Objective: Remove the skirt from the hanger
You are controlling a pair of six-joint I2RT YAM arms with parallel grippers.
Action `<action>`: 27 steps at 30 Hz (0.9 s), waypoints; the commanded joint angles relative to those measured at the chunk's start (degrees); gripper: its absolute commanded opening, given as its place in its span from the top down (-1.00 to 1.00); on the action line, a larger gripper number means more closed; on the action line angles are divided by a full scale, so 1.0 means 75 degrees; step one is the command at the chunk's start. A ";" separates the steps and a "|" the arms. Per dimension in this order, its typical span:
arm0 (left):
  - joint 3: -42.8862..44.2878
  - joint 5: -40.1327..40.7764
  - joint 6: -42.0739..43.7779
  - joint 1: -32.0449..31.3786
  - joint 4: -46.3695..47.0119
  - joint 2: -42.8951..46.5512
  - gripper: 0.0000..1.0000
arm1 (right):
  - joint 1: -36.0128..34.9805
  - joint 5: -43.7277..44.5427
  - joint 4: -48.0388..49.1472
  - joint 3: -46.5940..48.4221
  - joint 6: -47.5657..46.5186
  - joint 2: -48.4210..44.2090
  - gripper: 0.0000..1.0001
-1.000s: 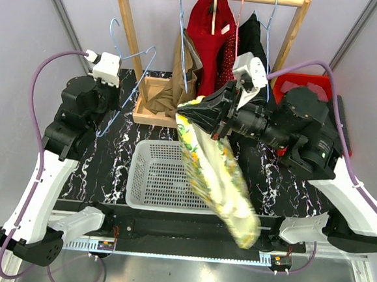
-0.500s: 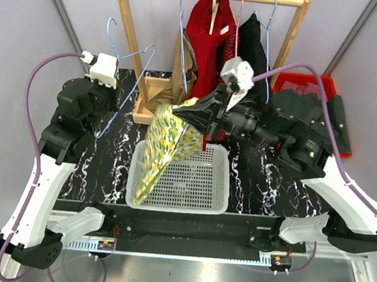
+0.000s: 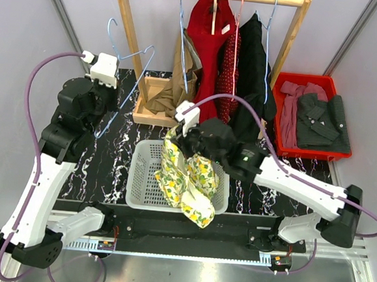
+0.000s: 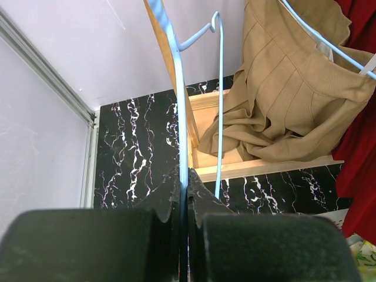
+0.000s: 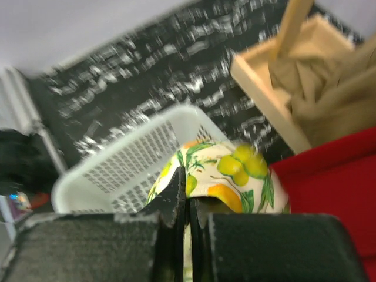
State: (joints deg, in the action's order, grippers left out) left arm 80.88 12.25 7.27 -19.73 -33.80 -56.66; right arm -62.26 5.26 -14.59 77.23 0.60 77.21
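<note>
Skirt point(image 3: 187, 179), lemon-printed, hangs from the right gripper point(image 5: 188, 197), whose jaws pinch its fabric, over the white basket point(image 3: 140, 176), positioned for deposit. The left gripper point(image 4: 183, 189) jaws clamp the bare blue hanger point(image 4: 180, 117), holding it clear of the garment.

Your work surface is a black table point(image 3: 118, 168) with white marble veining, and three containers sit directly on it. A white perforated plastic basket point(image 3: 148, 174) sits near the front edge, roughly in the middle. Behind it and slightly left, you'll find a shallow wooden box point(image 3: 152, 120) at the foot of the clothes rack's left post point(image 3: 129, 28). A red bin point(image 3: 308, 152) stands at the back right corner, well apart from the basket.
</note>
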 commanded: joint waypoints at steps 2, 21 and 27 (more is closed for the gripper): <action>0.0875 0.0031 0.0121 0.0005 0.0358 -0.0354 1.00 | -0.0031 0.0787 0.1591 -0.1319 -0.0128 0.0217 1.00; 0.5725 0.0347 0.1035 0.0087 0.0313 -0.4710 1.00 | -0.0299 0.1068 0.2578 -0.2598 0.0436 -0.0109 -0.99; 0.7460 0.0335 0.0790 0.0333 -0.0063 -0.6106 1.00 | -0.1061 0.1654 0.2859 -0.2703 -0.0045 -0.1139 -0.99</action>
State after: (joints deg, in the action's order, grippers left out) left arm 130.85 14.00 13.56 -18.74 -34.41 -99.02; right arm -66.63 13.08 1.45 56.88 3.11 74.67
